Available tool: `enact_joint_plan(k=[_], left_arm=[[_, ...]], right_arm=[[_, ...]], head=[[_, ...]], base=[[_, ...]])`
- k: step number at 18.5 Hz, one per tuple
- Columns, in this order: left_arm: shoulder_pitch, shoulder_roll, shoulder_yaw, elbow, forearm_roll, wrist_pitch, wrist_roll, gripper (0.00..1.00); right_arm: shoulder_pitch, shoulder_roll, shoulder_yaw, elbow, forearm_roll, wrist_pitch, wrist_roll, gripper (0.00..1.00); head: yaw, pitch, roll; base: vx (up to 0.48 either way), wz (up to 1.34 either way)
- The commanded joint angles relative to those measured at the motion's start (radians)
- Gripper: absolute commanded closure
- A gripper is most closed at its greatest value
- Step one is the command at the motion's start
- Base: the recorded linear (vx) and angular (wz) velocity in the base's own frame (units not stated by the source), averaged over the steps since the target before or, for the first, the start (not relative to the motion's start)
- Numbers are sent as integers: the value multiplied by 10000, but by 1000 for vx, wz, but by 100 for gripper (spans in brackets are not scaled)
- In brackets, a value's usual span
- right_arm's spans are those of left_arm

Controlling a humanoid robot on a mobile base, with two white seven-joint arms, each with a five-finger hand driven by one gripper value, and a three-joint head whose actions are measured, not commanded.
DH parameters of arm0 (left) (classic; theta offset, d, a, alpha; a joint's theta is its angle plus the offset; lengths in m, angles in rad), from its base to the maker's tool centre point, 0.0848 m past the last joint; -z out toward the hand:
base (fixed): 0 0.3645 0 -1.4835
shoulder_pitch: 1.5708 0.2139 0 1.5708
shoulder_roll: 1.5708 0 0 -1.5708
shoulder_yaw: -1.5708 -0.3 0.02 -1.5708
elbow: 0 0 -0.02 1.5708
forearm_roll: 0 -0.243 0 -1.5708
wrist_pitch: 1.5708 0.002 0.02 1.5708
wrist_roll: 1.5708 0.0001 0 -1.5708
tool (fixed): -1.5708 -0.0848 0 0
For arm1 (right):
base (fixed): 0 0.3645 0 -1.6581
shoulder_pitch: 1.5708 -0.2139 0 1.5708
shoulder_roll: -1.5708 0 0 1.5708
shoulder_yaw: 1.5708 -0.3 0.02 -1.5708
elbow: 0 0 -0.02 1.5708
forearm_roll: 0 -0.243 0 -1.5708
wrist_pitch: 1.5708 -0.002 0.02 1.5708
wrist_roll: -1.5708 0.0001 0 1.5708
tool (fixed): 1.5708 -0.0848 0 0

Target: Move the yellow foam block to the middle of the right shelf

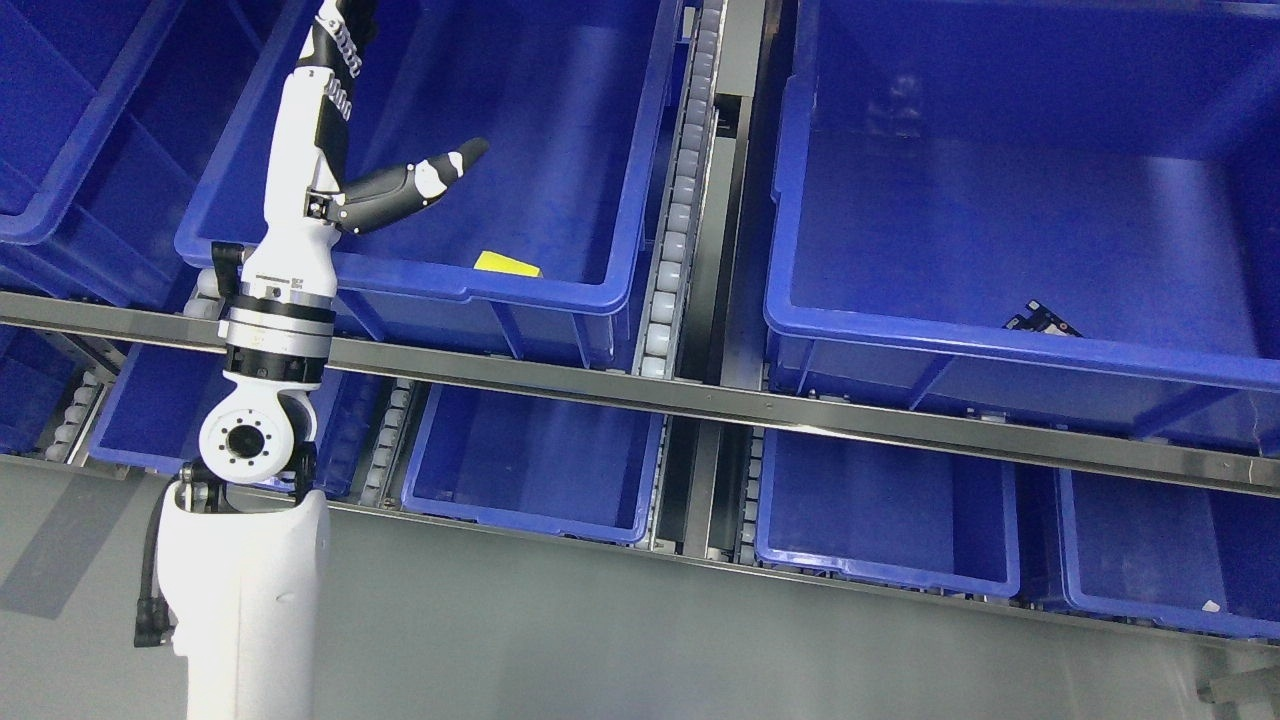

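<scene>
The yellow foam block [507, 264] lies on the floor of the left blue bin [430, 275] on the middle shelf, close to the bin's front wall; only its top shows above the rim. My left hand [405, 85] is raised over that bin, up and to the left of the block and apart from it. It is open and holds nothing: the thumb [440, 172] sticks out to the right, and the other fingers run out of the top of the picture. The right blue bin [1000, 345] stands beside it on the same shelf. My right arm is out of view.
A small black object [1040, 320] lies at the front of the right bin. A roller track [672, 250] and a grey post separate the two bins. A metal rail [760, 405] runs along the shelf front. Several smaller blue bins [530, 465] stand on the shelf below.
</scene>
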Motion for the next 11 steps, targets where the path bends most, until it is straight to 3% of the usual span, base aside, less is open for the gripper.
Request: enact_joint_plan(k=[1, 11], left_arm=[[330, 174, 32, -180, 311, 47, 39, 0], [330, 174, -44, -180, 326, 63, 39, 0]], right_arm=[[-31, -175, 0, -175, 0, 7, 2, 0], [-16, -175, 0, -175, 0, 7, 2, 0]], head=[[0, 0, 0], [0, 0, 0]], base=[[0, 0], [0, 0]])
